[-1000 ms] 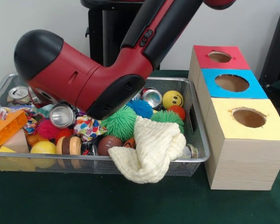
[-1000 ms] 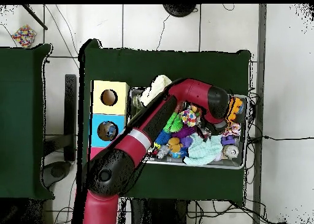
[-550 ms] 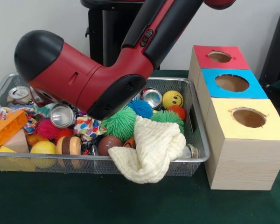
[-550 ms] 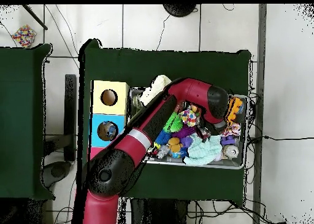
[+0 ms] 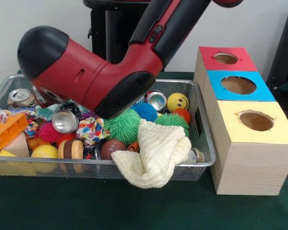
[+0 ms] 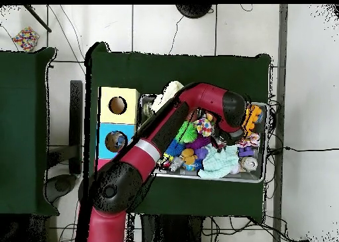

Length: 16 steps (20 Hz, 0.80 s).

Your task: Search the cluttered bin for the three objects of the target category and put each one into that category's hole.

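A crushed silver drinks can [image 5: 65, 120] lies bottom end forward on the heap at the left of the wire mesh bin [image 5: 202, 143], just under the red and black arm [image 5: 93, 79] — probably the can being lifted or nudged, though the gripper is hidden behind the arm's bulk and I cannot tell its state. Two more silver cans [image 5: 157, 100] [image 5: 20, 97] sit along the far side. A cream knitted cloth [image 5: 155, 153] droops over the near rim, beside the wooden box with red, blue and yellow holed tops [image 5: 240, 139].

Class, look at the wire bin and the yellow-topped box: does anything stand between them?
Nothing visible: the wire mesh bin and yellow-topped wooden box sit side by side; its round hole is uncovered.
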Available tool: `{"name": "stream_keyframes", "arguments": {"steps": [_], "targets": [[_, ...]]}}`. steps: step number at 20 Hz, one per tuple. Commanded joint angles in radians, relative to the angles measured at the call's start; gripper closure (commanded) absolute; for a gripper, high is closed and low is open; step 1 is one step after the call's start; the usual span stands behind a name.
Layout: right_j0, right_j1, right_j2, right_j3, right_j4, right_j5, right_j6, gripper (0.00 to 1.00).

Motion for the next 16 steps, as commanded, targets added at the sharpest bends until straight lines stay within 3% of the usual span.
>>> {"name": "stream_keyframes", "arguments": {"steps": [1, 16], "targets": [[0.045, -0.093, 0.060, 0.033, 0.046, -0.125, 0.019, 1.00], [0.122, -0.212, 0.048, 0.128, 0.018, -0.242, 0.080, 1.00]]}}
